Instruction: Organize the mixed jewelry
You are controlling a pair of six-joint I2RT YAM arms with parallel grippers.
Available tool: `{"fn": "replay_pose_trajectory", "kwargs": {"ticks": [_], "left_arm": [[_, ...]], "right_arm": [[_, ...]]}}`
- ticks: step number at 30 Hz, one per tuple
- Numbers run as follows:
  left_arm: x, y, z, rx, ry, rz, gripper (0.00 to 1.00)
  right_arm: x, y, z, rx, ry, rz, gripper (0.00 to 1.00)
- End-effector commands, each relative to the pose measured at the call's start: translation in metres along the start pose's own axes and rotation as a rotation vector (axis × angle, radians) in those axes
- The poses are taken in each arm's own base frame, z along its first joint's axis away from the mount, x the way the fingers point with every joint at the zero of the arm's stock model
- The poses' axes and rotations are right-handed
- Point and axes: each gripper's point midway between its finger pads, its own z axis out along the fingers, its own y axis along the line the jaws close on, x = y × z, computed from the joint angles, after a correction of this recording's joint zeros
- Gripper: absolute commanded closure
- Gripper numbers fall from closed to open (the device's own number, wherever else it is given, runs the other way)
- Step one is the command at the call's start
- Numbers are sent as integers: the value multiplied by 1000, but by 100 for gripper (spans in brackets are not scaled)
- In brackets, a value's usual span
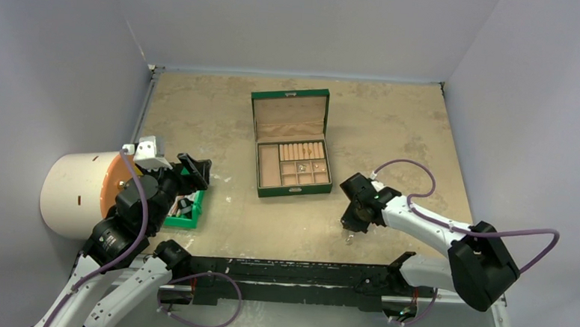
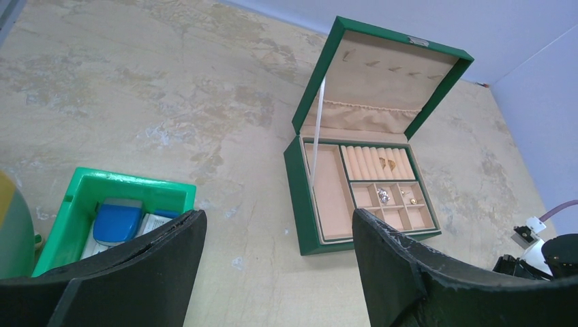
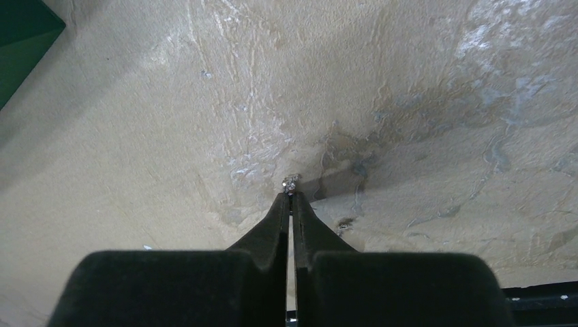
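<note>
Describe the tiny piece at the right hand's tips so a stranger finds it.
Start at the open green jewelry box mid-table, then look near-right to the right hand. Pinched at its closed tips is a tiny sparkling silver piece, away from the other pieces inside the box.

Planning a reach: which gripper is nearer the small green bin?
Left. The left gripper hovers high up near the small green bin; the right gripper is far across the table, its fingers shut on a tiny silver piece.
</note>
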Motion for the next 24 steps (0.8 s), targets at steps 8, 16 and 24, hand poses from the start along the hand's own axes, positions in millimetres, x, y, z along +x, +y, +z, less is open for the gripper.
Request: {"fn": "replay_pose_trajectory", "kwargs": {"ticks": [8, 16, 24], "left_arm": [[-9, -3, 0, 8, -34, -22, 22], [-8, -2, 1, 4, -31, -20, 22], [-8, -2, 1, 1, -29, -20, 22]], "right_arm": [[-13, 12, -18, -32, -52, -3, 100], [-33, 40, -45, -136, -120, -40, 100], [-68, 73, -75, -208, -239, -85, 100]]}}
